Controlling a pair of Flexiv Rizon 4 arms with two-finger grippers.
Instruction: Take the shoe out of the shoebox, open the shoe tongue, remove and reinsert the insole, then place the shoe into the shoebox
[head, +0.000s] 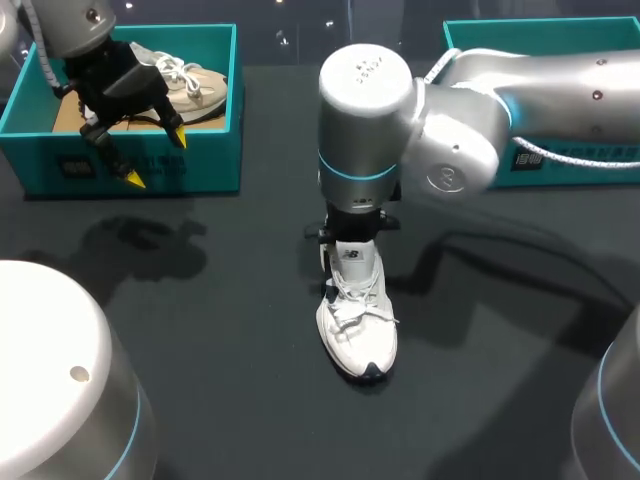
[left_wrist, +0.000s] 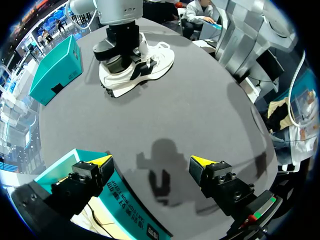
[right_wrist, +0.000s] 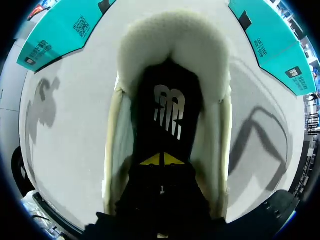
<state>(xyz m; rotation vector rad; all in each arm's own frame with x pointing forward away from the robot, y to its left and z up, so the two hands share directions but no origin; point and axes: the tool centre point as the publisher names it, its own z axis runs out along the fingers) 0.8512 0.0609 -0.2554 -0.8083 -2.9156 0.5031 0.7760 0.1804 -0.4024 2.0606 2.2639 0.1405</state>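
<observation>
The left gripper (head: 155, 157) hung spread over the shoebox (head: 205, 160) holding a beige shoe (head: 190, 85). The right gripper (right_wrist: 161, 160) sat pressed together inside the white shoe (head: 358, 325).

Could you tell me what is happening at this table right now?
The right gripper is down inside the white shoe, which sits in the middle of the table. Its fingers are together on the black insole. The left gripper hangs open over the front edge of the left shoebox, which holds another shoe.
</observation>
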